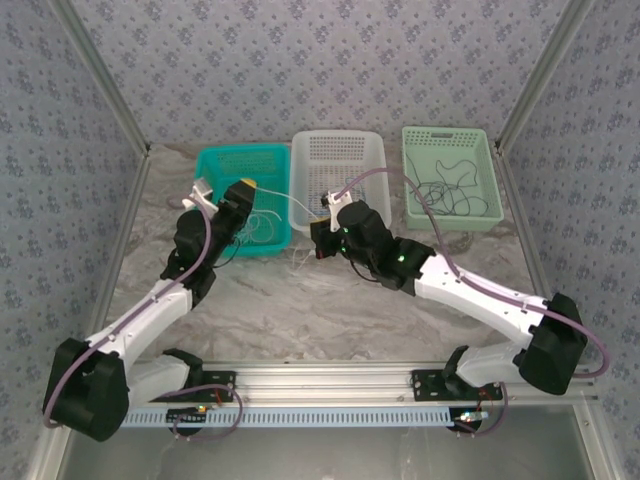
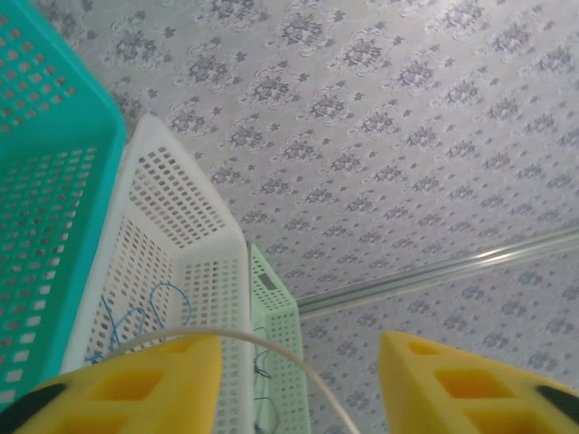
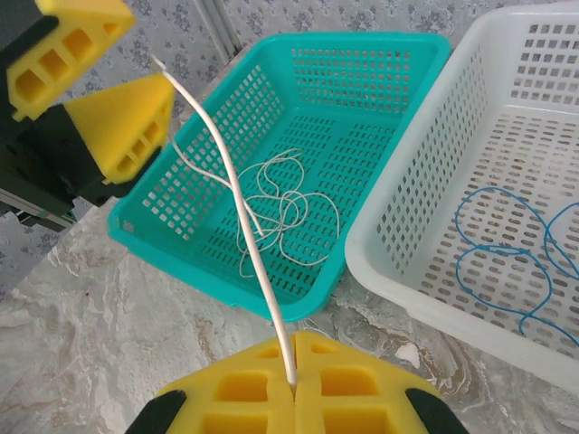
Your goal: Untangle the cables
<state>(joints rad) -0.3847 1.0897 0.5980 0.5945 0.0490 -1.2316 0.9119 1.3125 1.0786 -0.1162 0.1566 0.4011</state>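
My right gripper (image 3: 294, 354) is shut on the pale cream cable (image 3: 232, 186) at the front-left corner of the white basket. That cable rises taut to my left gripper (image 3: 149, 56), which hangs over the middle of the teal basket. The left jaws stand apart, and the cream cable (image 2: 252, 336) arcs across the gap beside one yellow finger (image 2: 136, 380). More cream cable lies coiled (image 3: 289, 212) on the teal basket's floor. A blue cable (image 3: 507, 262) loops in the white basket (image 3: 425, 172). A black cable (image 1: 455, 195) lies in the green basket (image 1: 445, 135).
Three baskets stand side by side at the back of the marble table (image 1: 300, 310). From the left they are teal (image 1: 215, 160), white (image 1: 335, 140) and green. Metal frame posts (image 1: 130, 110) and patterned walls close in the sides and back.
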